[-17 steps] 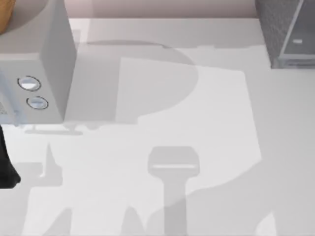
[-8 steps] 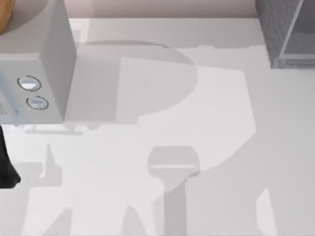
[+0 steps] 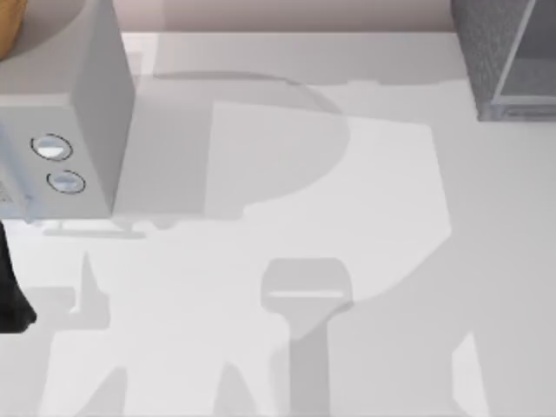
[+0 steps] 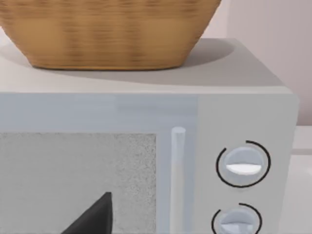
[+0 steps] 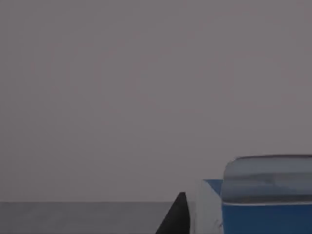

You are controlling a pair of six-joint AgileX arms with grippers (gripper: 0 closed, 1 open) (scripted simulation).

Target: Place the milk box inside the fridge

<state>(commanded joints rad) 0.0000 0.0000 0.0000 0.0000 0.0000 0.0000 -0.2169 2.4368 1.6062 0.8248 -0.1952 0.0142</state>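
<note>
Beside right tool's dark fingertip [image 5: 178, 217], boxy blue-topped milk box [image 5: 265, 204]; grip state unclear.

The counter [image 3: 365, 217] looked smooth, matt and pale, like painted board, while the fridge [image 3: 488, 52] had a rough, dark speckled shell with a smooth pale frame and a glassy panel. The microwave [image 4: 243, 97] looked like matt light grey plastic with glossy ringed dials [image 4: 243, 165] and a grainy door pane. A woven wicker basket [image 4: 107, 29] sat on it, and the milk box [image 5: 265, 204] showed smooth blue card.
</note>
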